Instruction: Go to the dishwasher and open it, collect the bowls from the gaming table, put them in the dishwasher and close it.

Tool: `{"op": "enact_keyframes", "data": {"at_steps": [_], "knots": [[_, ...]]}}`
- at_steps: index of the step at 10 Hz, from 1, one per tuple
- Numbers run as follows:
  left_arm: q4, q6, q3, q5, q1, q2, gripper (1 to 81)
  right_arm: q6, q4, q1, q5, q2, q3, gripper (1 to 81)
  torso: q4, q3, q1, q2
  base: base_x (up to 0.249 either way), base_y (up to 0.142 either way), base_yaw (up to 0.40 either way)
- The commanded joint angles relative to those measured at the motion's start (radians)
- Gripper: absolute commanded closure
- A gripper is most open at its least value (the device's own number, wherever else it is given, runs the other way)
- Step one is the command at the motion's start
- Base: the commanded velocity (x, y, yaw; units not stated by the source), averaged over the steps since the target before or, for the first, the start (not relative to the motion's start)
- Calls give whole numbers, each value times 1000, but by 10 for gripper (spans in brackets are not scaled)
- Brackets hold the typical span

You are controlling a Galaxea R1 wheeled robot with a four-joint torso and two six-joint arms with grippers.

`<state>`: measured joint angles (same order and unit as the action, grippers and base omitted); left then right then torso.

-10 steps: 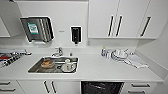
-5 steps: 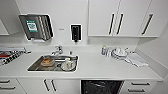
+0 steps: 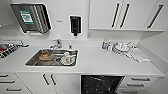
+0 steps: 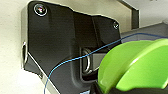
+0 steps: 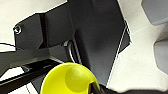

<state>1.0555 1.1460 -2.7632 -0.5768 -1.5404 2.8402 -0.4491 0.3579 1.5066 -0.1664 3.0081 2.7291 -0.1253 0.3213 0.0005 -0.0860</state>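
Note:
The dishwasher stands open under the white counter, its dark racked inside showing at the bottom of the head view. In the left wrist view a lime-green bowl sits large and close, with my left gripper shut on its lower edge. The right wrist view has another bowl, yellow-green, seen from above, and my right gripper is shut on its rim, one dark finger reaching over the edge. Both bowls hang in front of the robot's dark body. The gaming table is out of view.
A steel sink holding dishes is set in the counter, left of the dishwasher. Stacked plates, a cloth and small bottles lie at the right. White cabinets hang above, and drawers flank the dishwasher.
The whole head picture has slid slightly upward, so the camera has moved; a little more of the dishwasher opening shows. Nothing on the counter has moved.

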Motion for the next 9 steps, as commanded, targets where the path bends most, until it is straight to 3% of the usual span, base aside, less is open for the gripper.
{"op": "enact_keyframes", "data": {"at_steps": [1,4,6,7,9], "knots": [[214,236,-16,-315,61,-125,811,-5,-4,-19,45,-9,-3,811,0,0,0,0,0,0,0],[238,363,-61,-564,148,-232,811,-6,-4,-22,44,-7,-7,811,0,-1,0,0,0,0,0],[262,457,-151,-715,214,-231,811,-10,-5,-24,42,-7,-7,811,0,-1,0,0,0,0,0],[280,483,-193,-733,248,-212,811,-10,-5,-24,42,-7,-7,811,0,-1,0,0,0,0,0],[363,544,-286,-733,329,-142,811,-10,-4,-24,41,-7,-14,811,0,-1,1,0,0,0,0]]}}
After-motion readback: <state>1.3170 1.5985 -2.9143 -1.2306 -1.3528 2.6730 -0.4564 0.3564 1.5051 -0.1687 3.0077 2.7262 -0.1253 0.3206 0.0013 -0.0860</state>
